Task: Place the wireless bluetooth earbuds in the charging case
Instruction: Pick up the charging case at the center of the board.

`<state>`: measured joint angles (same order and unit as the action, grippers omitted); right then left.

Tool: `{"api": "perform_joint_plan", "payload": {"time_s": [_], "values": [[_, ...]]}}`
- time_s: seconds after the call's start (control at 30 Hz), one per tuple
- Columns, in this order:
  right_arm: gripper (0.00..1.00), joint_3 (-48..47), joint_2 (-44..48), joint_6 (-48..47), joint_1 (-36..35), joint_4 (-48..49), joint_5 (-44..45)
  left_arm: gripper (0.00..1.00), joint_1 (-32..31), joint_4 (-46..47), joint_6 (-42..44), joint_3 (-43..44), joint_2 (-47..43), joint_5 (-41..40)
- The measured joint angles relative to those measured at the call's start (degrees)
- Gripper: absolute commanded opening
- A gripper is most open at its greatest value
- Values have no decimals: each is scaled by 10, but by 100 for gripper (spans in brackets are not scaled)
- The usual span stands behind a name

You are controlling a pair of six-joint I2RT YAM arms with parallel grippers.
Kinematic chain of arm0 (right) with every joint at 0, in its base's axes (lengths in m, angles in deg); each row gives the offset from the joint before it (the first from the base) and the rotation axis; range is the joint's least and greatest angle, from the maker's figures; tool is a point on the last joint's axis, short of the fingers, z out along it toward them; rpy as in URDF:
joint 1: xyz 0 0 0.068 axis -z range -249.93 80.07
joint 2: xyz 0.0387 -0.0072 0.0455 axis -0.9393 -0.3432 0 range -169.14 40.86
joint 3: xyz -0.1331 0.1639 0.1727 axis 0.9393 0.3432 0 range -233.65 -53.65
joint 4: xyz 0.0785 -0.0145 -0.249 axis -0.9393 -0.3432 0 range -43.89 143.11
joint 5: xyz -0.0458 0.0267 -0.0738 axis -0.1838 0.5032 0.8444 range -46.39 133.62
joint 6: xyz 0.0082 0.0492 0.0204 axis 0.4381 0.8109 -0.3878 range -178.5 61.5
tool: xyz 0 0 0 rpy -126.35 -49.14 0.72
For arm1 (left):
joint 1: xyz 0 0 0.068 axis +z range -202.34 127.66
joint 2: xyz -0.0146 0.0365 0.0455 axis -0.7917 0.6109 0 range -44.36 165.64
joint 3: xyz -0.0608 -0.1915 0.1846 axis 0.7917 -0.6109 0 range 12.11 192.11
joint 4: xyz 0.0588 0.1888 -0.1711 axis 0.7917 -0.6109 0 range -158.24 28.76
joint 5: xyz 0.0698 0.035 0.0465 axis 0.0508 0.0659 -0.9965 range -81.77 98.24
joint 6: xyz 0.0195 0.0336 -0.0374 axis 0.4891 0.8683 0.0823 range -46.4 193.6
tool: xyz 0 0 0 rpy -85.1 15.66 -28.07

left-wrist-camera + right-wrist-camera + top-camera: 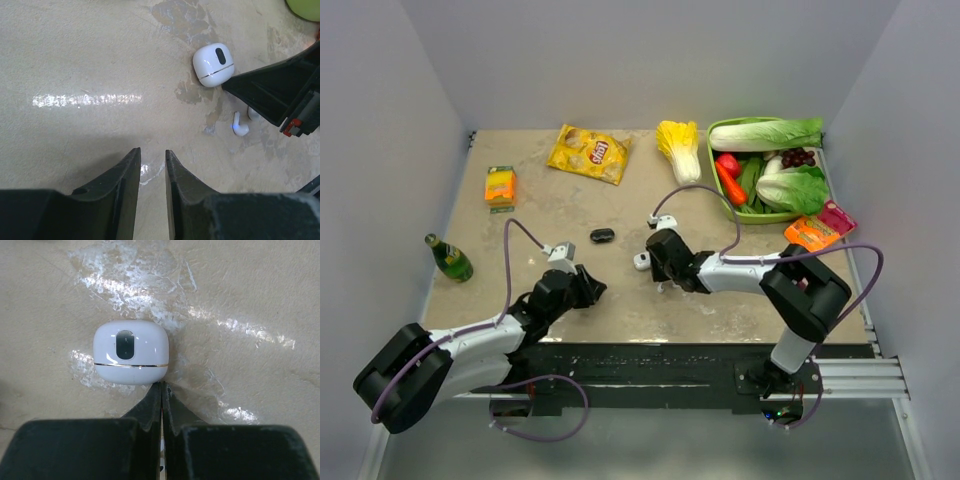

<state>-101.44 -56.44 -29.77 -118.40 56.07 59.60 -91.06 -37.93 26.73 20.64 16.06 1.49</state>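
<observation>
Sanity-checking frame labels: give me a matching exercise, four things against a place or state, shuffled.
Things:
1 white charging case
2 green bottle
3 yellow chip bag
4 right tool

Place or state:
A jaws shut
B by the left edge of the table
C far side of the table
D lid closed, just ahead of the right tool's tips

Pairs: 1-D, 2-B, 3-C, 4-A

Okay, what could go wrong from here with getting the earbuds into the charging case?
1. The white case looks closed, so no bud can go in yet.
2. The right gripper is shut with its tips right at the case's edge; a nudge might slide the case away.
3. A white earbud lies loose beside that gripper and could get knocked or swept aside.
</observation>
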Motion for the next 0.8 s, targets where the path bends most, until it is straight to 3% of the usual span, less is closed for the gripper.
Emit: {"api": "perform_joint_plan", "payload": {"time_s": [0.43, 0.5, 0.57, 0.67, 0.8], "values": [[0, -57, -52, -29, 2, 9, 25, 31, 0, 3, 10, -1, 0, 6], [5, -69, -62, -37, 4, 8, 26, 32, 0, 6, 11, -3, 0, 6], [19, -82, -73, -44, 7, 6, 28, 32, 0, 7, 11, -5, 2, 7], [31, -102, -87, -54, 14, 5, 37, 32, 0, 10, 12, -7, 5, 9], [34, -100, -76, -64, 25, 5, 53, 32, 0, 10, 15, -7, 5, 9]]}}
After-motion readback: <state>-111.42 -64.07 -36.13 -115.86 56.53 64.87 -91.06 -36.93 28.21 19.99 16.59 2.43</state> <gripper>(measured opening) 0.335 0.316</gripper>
